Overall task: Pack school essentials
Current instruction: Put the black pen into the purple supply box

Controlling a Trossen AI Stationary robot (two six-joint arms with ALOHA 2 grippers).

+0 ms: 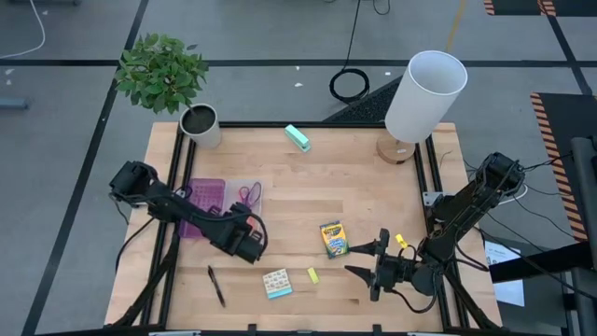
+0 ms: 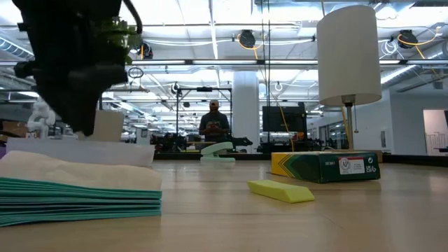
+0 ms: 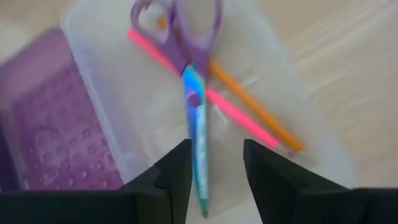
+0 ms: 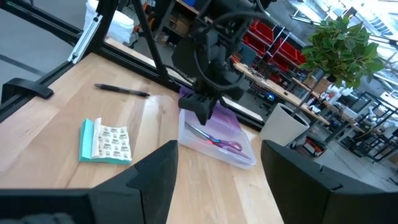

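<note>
The purple-and-clear case [image 1: 210,201] lies open at the table's left. In its clear half lie the purple-handled scissors [image 3: 189,68], a pink pencil [image 3: 230,112] and an orange pencil [image 3: 261,118]. My left gripper [image 3: 214,168] hangs open over the tray's near end, pointing down, with the scissors' blade tip [image 3: 202,193] showing in the gap. The crayon box [image 1: 334,239], the patterned pad [image 1: 277,283], a tiny yellow piece [image 1: 312,275] and the black pen [image 1: 216,285] lie on the wood. My right gripper [image 1: 353,259] waits open, just right of the crayon box.
A teal stapler [image 1: 298,137] lies at the far middle. A lamp [image 1: 420,103] stands at the far right and a potted plant [image 1: 199,123] at the far left. In the low view the pad [image 2: 77,189] fills the near left, with the crayon box [image 2: 325,166] to its right.
</note>
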